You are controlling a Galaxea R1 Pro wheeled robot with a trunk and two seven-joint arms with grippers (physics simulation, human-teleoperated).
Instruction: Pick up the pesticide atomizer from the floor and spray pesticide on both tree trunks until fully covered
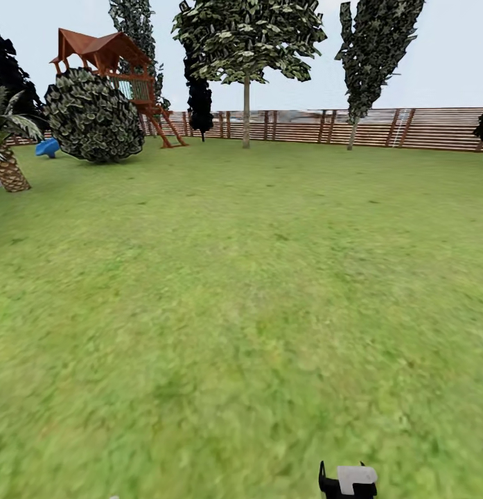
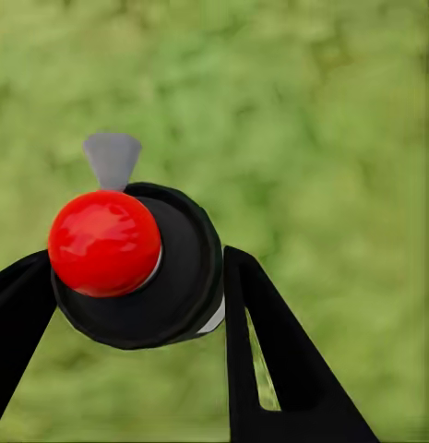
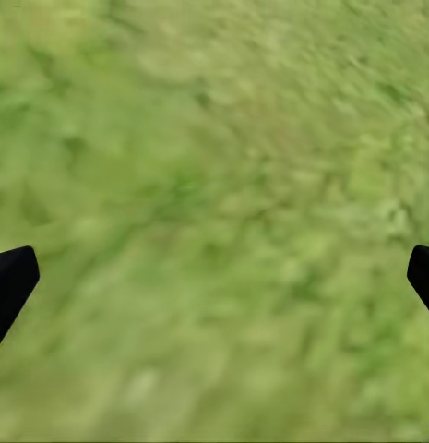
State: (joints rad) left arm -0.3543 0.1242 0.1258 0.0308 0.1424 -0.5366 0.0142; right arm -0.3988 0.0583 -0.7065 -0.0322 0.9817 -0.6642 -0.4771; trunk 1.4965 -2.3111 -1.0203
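One glossy red-domed black atomizer [image 2: 131,263] between left hand [image 2: 140,305] fingers.

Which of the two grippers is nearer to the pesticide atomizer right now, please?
Left. The left gripper has its fingers closed around the pesticide atomizer; the right gripper hangs open over bare lawn, apart from it.

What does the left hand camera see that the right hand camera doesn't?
Left wrist view: the pesticide atomizer, black with a red top, clamped between the left gripper fingers. Right wrist view: the right gripper with its fingertips spread wide and nothing between them. Both look down on the green lawn.
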